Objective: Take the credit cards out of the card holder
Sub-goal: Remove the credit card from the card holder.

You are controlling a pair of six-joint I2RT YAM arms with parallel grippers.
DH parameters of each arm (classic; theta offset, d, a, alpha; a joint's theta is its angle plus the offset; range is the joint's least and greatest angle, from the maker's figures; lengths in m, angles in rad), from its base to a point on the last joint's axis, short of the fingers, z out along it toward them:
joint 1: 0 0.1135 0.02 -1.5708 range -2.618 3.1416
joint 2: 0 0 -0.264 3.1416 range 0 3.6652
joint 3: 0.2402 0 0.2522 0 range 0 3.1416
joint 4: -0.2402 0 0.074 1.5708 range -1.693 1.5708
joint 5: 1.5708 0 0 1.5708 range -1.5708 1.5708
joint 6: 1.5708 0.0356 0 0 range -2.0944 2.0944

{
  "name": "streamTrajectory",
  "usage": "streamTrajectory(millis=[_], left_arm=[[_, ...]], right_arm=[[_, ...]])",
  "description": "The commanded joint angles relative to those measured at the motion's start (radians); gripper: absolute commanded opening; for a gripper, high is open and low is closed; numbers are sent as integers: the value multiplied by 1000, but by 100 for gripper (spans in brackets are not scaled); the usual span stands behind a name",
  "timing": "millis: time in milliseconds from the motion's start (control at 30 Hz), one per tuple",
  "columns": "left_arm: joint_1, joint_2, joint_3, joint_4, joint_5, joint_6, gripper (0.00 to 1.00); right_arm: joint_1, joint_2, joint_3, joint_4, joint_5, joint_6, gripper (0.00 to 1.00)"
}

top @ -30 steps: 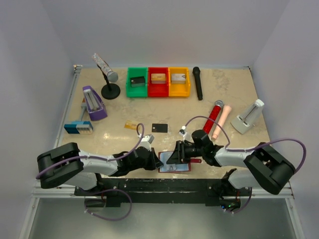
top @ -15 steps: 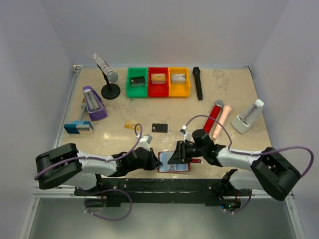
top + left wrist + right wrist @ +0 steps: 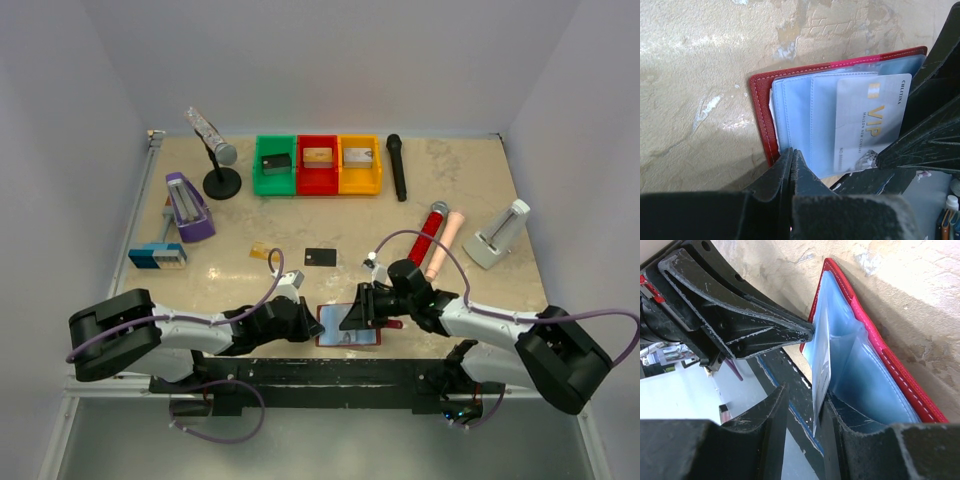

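The card holder (image 3: 349, 333) lies open near the table's front edge, dark red outside (image 3: 761, 117) and light blue inside (image 3: 867, 375). My left gripper (image 3: 313, 322) (image 3: 791, 152) is shut and empty, its tips pressing on the blue inside at the holder's left edge. A silver-grey credit card (image 3: 867, 122) sticks out of a pocket. My right gripper (image 3: 353, 314) (image 3: 806, 392) is open around that card (image 3: 821, 375): the card leans on one finger, the other stands apart. A gold-tan credit card (image 3: 263, 252) and a black one (image 3: 320, 257) lie on the table behind.
Green (image 3: 275, 165), red (image 3: 318, 165) and yellow (image 3: 360, 164) bins stand at the back, each holding a block. A black microphone (image 3: 397, 167), a red one (image 3: 430, 233), a microphone stand (image 3: 221, 170), a purple object (image 3: 187, 207) and a grey-white stand (image 3: 499, 235) lie around.
The right gripper has narrowed a little around the silver card and shifted slightly to the right, its elbow swinging right. The left gripper stays pressed on the holder.
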Motion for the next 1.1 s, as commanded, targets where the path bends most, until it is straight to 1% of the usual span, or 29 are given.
streamTrajectory(millis=[0, 800, 1067], left_arm=[[-1, 3, -34, -103, -44, 8, 0], [1, -25, -62, -113, -54, -2, 0], [-1, -40, -80, -106, -60, -15, 0]], right_arm=[[3, -31, 39, -15, 13, -23, 34], [-2, -83, 39, -78, 42, -39, 27], [0, -89, 38, -85, 51, -41, 22]])
